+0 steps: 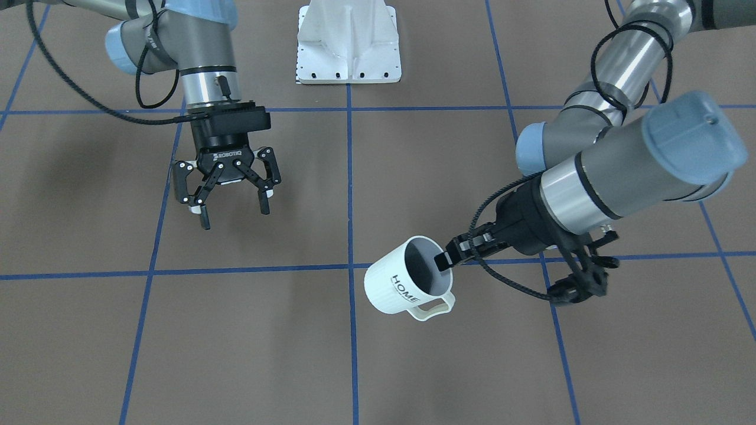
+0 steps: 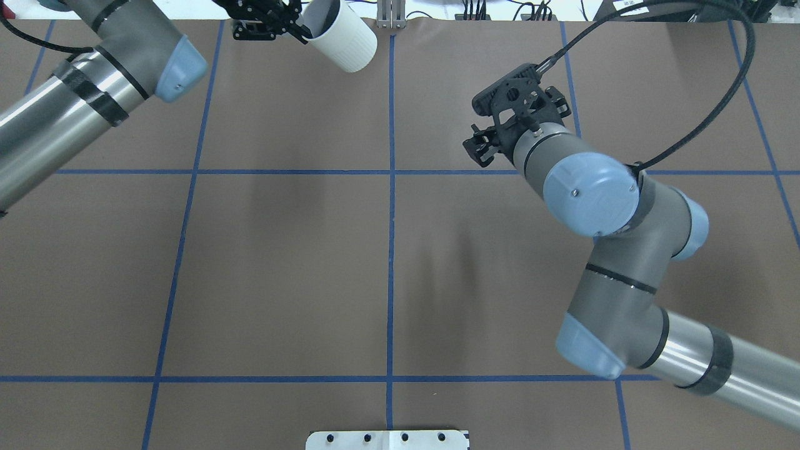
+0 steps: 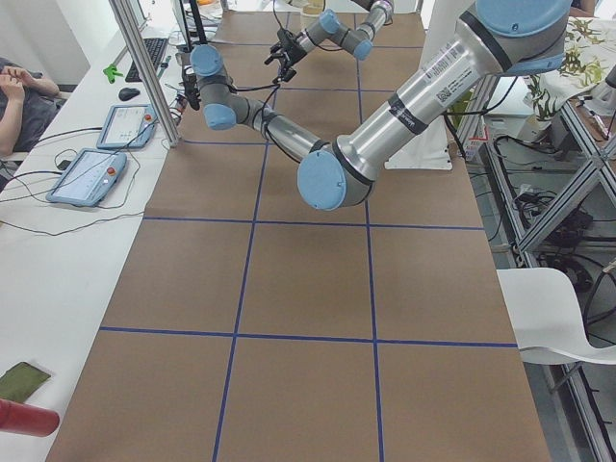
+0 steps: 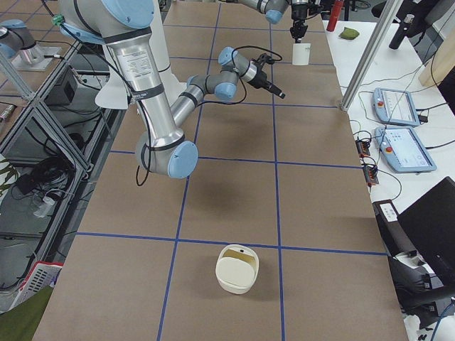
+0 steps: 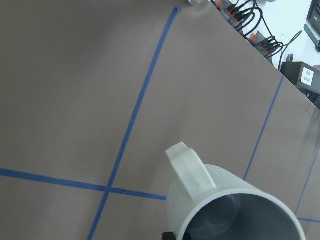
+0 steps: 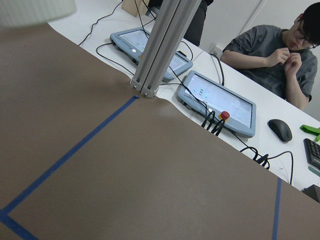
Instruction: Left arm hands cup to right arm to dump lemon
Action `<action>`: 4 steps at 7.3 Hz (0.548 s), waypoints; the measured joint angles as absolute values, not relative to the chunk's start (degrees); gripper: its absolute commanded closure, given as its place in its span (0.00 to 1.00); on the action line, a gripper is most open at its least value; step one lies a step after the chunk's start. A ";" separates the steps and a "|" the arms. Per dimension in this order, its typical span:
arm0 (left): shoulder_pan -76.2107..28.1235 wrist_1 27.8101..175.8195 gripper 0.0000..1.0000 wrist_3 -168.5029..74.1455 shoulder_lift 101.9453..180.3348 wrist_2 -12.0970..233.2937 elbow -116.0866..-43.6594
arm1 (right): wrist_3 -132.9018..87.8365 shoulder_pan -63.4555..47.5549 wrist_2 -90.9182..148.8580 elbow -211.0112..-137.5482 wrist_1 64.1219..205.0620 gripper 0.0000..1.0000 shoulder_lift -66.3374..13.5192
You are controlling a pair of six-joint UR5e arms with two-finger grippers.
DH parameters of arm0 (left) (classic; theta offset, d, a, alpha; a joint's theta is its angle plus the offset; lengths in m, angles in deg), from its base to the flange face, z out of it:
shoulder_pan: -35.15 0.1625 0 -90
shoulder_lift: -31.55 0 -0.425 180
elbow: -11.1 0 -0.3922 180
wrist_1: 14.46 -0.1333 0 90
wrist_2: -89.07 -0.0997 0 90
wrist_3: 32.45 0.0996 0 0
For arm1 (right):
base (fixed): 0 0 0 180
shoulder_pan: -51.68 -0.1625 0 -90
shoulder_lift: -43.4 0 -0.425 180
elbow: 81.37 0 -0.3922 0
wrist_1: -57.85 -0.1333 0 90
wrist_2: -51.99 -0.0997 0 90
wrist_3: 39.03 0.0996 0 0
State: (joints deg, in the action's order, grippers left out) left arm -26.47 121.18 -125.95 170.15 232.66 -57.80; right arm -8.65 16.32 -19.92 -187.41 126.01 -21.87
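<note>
The cup (image 1: 400,284), off-white with "HOME" on its side, is held tilted with its handle toward the operators' side. My left gripper (image 1: 443,260) is shut on its rim, one finger inside the dark grey interior and one outside. The overhead view has the cup (image 2: 342,39) at the far edge, left of the centre line. In the left wrist view the cup (image 5: 227,207) shows a bare grey inside; the lemon is hidden. My right gripper (image 1: 233,206), lettered "ROBOTIQ", hangs open with nothing in it, well apart from the cup across the centre line.
A white mounting plate (image 1: 348,50) sits at the robot's base. A cream, bowl-like container (image 4: 237,268) stands at the table's right end. Beyond the far edge are an aluminium post (image 6: 160,45), control tablets (image 6: 220,102), cables and a seated person (image 6: 280,50).
</note>
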 measured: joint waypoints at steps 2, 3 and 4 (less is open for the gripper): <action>-30.20 121.10 1.00 -121.07 164.85 232.59 -60.50 | -8.93 4.69 -38.19 -187.99 131.75 0.00 -25.16; -31.45 121.03 1.00 -118.68 161.92 232.52 -61.07 | -9.17 -0.05 -44.61 -188.67 135.74 0.00 -27.32; -32.42 120.91 1.00 -116.41 159.30 232.42 -61.40 | -9.37 -4.07 -49.77 -189.10 140.50 0.00 -28.45</action>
State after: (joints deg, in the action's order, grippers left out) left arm -32.42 120.91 -116.41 159.30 232.42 -61.40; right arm -9.37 -4.07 -49.77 -189.10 140.50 -28.45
